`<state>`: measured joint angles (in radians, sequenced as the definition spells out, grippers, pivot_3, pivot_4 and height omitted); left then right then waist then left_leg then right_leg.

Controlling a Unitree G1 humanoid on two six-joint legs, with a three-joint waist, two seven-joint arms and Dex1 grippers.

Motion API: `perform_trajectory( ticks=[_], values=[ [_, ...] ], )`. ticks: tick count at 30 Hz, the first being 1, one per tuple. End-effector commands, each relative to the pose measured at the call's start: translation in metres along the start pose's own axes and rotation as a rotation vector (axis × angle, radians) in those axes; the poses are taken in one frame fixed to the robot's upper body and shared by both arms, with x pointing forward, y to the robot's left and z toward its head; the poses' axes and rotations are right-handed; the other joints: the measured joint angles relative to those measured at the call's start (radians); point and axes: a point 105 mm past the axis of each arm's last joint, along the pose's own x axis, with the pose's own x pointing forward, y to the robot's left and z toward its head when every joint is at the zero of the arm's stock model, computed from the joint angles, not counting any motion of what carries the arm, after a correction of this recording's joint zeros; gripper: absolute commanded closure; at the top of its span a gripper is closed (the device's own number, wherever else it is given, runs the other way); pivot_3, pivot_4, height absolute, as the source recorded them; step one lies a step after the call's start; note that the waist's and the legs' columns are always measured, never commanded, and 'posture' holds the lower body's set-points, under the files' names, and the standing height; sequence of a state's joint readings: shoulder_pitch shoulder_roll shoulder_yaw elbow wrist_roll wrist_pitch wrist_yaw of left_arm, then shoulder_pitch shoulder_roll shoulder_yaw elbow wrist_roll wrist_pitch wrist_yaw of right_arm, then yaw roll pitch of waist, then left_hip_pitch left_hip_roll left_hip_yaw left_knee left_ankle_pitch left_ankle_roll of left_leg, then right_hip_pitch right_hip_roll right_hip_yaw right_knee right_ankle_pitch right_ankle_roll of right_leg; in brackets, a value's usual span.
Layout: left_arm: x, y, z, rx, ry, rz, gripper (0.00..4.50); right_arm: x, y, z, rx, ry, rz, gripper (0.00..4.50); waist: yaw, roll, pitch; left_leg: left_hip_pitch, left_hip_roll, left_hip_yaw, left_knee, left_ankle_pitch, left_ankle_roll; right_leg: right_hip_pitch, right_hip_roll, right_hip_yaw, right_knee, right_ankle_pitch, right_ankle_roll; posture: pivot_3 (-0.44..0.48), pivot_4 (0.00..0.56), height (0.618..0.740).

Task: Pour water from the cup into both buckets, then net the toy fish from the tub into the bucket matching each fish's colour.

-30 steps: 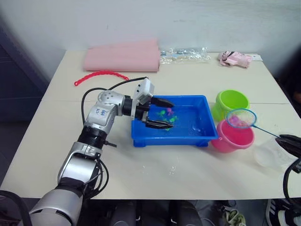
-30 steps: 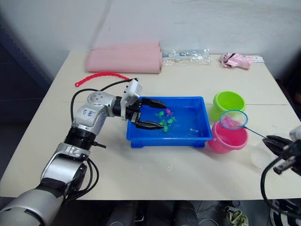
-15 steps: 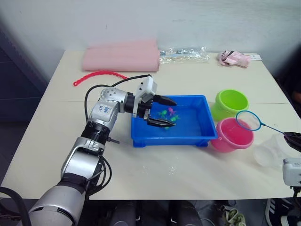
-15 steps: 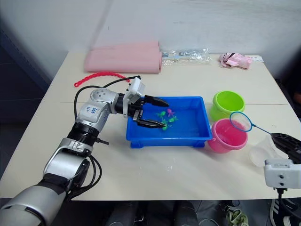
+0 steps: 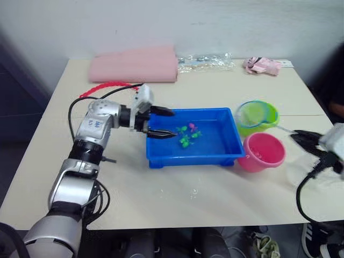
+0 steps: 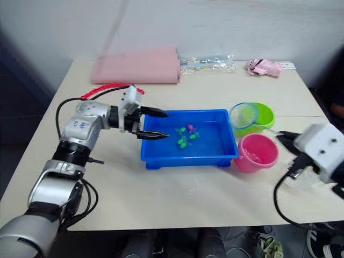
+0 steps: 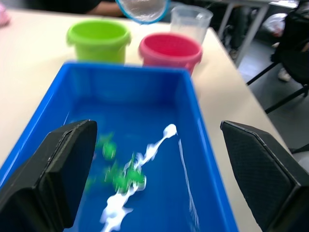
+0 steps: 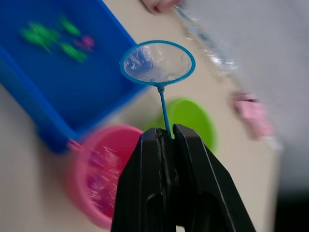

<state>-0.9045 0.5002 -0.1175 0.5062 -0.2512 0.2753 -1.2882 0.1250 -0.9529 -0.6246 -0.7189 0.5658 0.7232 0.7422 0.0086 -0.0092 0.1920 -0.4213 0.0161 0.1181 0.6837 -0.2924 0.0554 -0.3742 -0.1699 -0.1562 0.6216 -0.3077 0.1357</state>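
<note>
The blue tub [image 5: 220,153] sits mid-table with water and small green and pink toy fish [image 5: 188,134] in it. My left gripper [image 5: 173,123] is open, its fingertips just over the tub's left rim. To the tub's right stand the lime green bucket [image 5: 269,115] and, nearer, the pink bucket [image 5: 263,151]. My right gripper [image 8: 166,137] is shut on the net's thin handle. The net [image 5: 252,113] hovers with its blue hoop over the green bucket's left side. The clear cup [image 7: 190,19] stands beyond the pink bucket in the left wrist view.
A folded pink cloth [image 5: 134,63] lies at the table's back, with a clear plastic bag [image 5: 204,60] and a small pink item [image 5: 260,64] to its right. A red beaded strip [image 5: 105,87] lies at the back left. The table's right edge is close to the buckets.
The net has swung from over the pink bucket, out to its right, then back and left over the green bucket. My left gripper drew back from inside the tub to its left rim.
</note>
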Motion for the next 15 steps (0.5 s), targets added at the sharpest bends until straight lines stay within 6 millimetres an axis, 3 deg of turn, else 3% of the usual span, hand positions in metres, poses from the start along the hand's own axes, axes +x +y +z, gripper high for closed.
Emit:
perform_trajectory(
  ticks=[1,7,15],
  values=[
    [-0.01,-0.004,0.014,0.052,-0.013,0.042,0.03,0.022,0.029,0.003,0.257,-0.004,0.158,4.5,0.003,0.0,0.0,0.0,0.0,0.0,0.0,0.0,0.0,0.0,-0.001,0.0,0.0,0.0,0.0,0.0,0.15,0.738],
    [-0.026,-0.015,0.012,0.062,0.015,0.124,0.03,0.074,0.039,-0.005,0.495,0.064,0.264,4.5,0.014,0.0,0.0,-0.002,-0.002,-0.001,0.0,0.0,0.0,0.0,-0.001,0.0,0.0,0.0,0.0,0.0,0.15,0.738],
    [-0.043,-0.027,0.012,0.042,0.028,0.216,0.03,0.111,0.038,-0.031,0.551,0.151,0.298,4.5,0.012,0.0,0.0,-0.002,-0.002,0.002,-0.001,0.0,0.0,-0.002,-0.001,0.0,0.0,0.0,0.0,0.0,0.15,0.738]
  ],
)
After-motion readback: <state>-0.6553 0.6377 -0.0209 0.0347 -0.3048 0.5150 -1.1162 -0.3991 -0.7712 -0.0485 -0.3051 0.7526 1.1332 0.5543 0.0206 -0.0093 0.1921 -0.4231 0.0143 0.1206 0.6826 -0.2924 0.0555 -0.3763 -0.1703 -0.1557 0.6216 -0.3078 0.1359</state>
